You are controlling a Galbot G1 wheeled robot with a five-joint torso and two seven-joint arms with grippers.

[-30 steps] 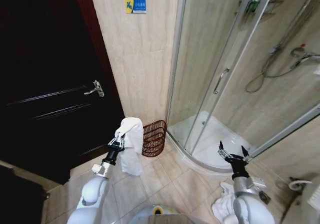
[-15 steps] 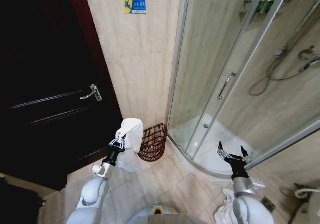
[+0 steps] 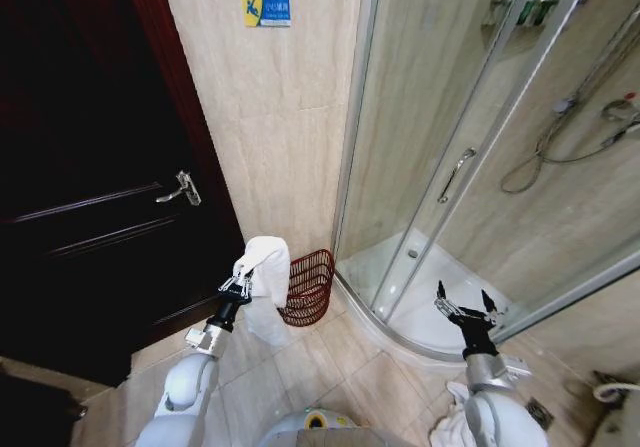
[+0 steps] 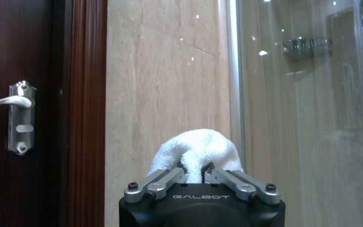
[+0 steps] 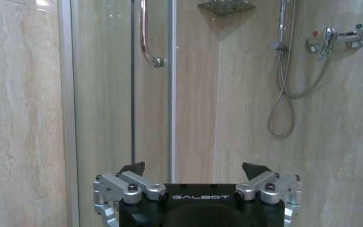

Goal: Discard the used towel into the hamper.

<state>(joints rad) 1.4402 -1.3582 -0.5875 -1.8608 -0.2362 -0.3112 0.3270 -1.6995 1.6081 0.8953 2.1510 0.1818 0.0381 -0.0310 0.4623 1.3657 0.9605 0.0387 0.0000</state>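
A white towel hangs from my left gripper, which is shut on its upper fold. In the left wrist view the towel bulges up between the closed fingers. The hamper, a reddish-brown ribbed basket, stands on the floor against the wall just to the right of the towel, which covers its left edge. My right gripper is raised at the lower right, open and holding nothing, in front of the shower.
A dark wooden door with a metal handle is on the left. A glass shower enclosure with a curved white tray takes up the right. Another white cloth lies on the tiled floor near my right arm.
The whole head view has shifted, so the camera moved. The towel and left gripper still sit beside the hamper in the picture. The right gripper stays open.
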